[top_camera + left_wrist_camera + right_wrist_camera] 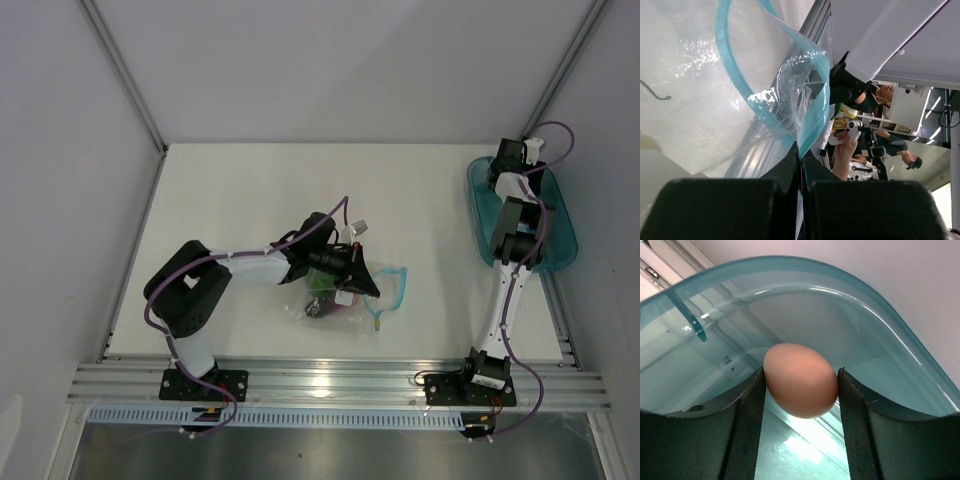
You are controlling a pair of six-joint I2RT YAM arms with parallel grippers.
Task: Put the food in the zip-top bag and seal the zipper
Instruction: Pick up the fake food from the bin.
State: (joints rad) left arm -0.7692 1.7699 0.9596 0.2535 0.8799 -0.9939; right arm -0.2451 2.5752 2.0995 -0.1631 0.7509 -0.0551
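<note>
- Right tool (801,374): pads closed against both sides of the egg (800,382), inside the teal tray (880,325).
- Left tool (801,161): pinched shut on the zipper (812,125), the zip-top bag (345,300) mouth held open (on the counter (250,190)).
- A centred, firm grip should be confirmed before lifting.

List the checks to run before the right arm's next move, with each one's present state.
1. Egg sits between the fingers of the right gripper, with both touching its sides: ok.
2. Egg is lifted off the teal tray: cannot tell.
3. Left gripper is shut on the edge of the zip-top bag: ok.
4. Zipper is unsealed and the mouth is looped open: ok.
5. Bag mouth faces the right arm's side in the top view: ok.
6. Food pieces, green and purple, lie inside the bag: ok.
</note>
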